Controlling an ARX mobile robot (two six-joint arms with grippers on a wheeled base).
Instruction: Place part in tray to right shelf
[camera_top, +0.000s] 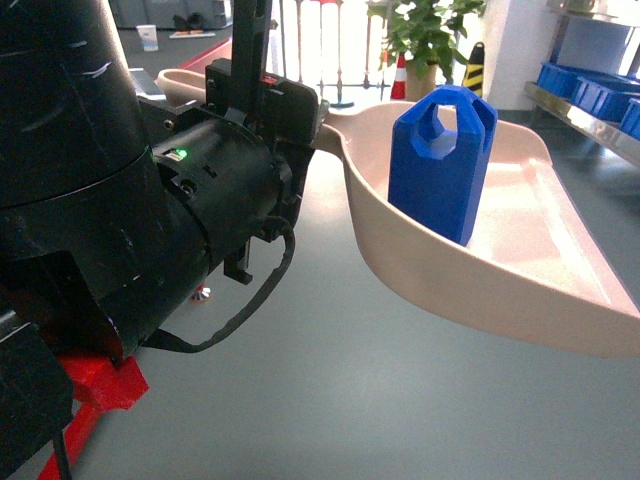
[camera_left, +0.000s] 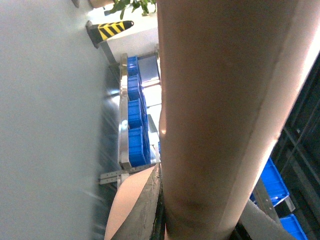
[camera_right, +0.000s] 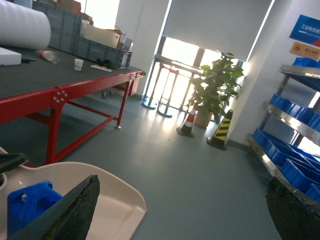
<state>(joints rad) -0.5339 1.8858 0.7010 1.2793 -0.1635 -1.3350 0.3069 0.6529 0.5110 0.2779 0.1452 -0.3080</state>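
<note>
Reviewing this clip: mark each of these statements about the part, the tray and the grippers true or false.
1. The blue part stands upright inside the tray. True.
2. The tray rests on the floor. False: it is held in the air by its handle in the left gripper.
3. The right gripper holds the part. False: its fingers are spread apart with nothing between them.
4. Blue bins sit on a steel shelf at the right. True.
5. The part lies on the red-framed table. False: it is in the tray.
</note>
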